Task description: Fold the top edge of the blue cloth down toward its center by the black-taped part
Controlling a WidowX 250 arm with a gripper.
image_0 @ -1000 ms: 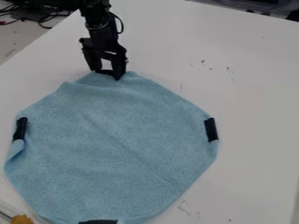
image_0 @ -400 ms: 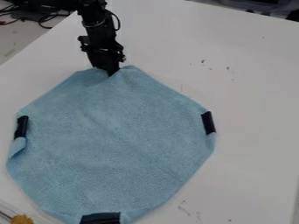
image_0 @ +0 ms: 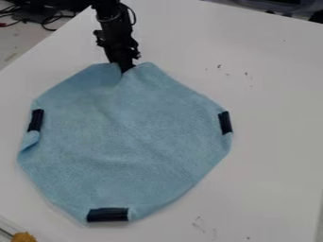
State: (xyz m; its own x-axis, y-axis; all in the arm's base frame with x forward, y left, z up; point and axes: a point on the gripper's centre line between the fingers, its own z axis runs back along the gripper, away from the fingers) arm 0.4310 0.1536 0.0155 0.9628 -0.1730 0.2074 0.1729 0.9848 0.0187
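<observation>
The black gripper [image_0: 124, 66] hangs at the upper left of the camera view, shut on the top edge of a light blue cloth [image_0: 132, 137]. Folds run down the cloth from the pinched spot, and a bump of fabric rises on either side of the fingertips. The cloth lies spread on the white table in a rounded shape. Black clips or strips sit at its left edge [image_0: 36, 120], right edge [image_0: 225, 123] and bottom edge [image_0: 107, 214]. Near the left strip the border is folded over.
The white table [image_0: 271, 94] bears small dark marks to the right of the cloth. At the lower left corner is a clear tray edge with an orange-yellow thing [image_0: 24, 237]. Dark cables [image_0: 38, 19] lie beyond the table at the upper left.
The gripper has closed on the cloth's top edge and moved up the view, away from the camera. The cloth has slid with it, its bottom strip now fully in view.
</observation>
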